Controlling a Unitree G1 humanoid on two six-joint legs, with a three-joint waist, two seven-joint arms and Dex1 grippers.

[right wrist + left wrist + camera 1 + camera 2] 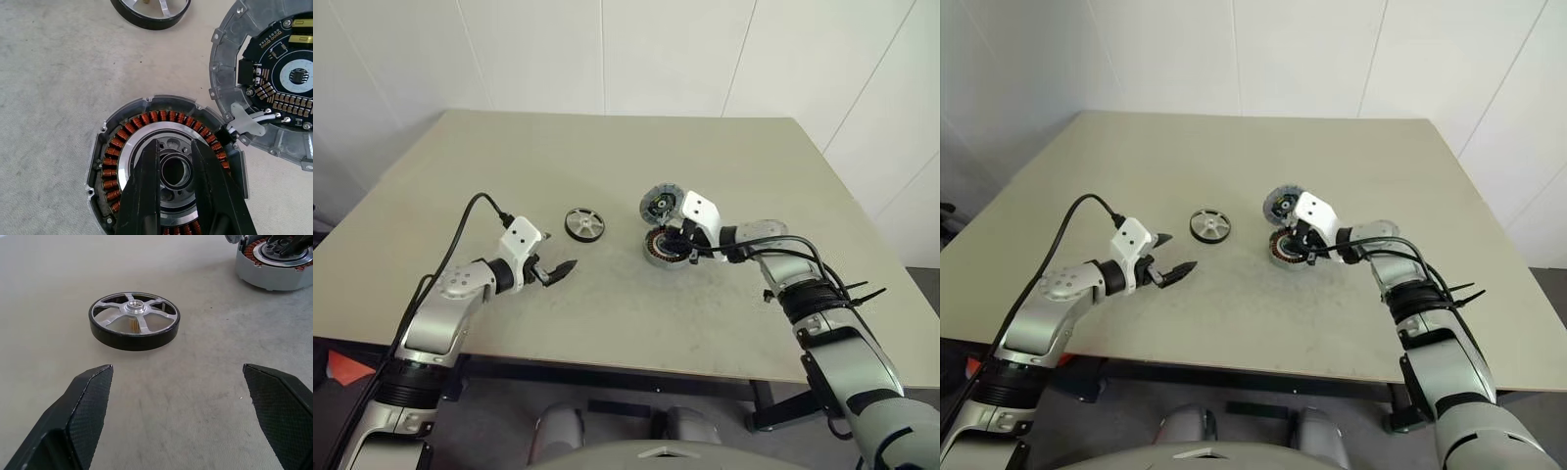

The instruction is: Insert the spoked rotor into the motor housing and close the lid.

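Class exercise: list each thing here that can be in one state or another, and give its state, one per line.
spoked rotor: flat on the table, not yet in the housing.
motor housing: open, windings exposed, no rotor inside.
lid: swung open, circuit side showing, joined at the housing's edge.
left gripper: open, aimed at the rotor, holding nothing.
right gripper: fingers nearly together, over the housing's central hub.

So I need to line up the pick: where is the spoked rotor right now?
The spoked rotor lies flat on the table, near the middle in the head views, between the left gripper and the motor housing, just ahead of the left gripper's open jaws.
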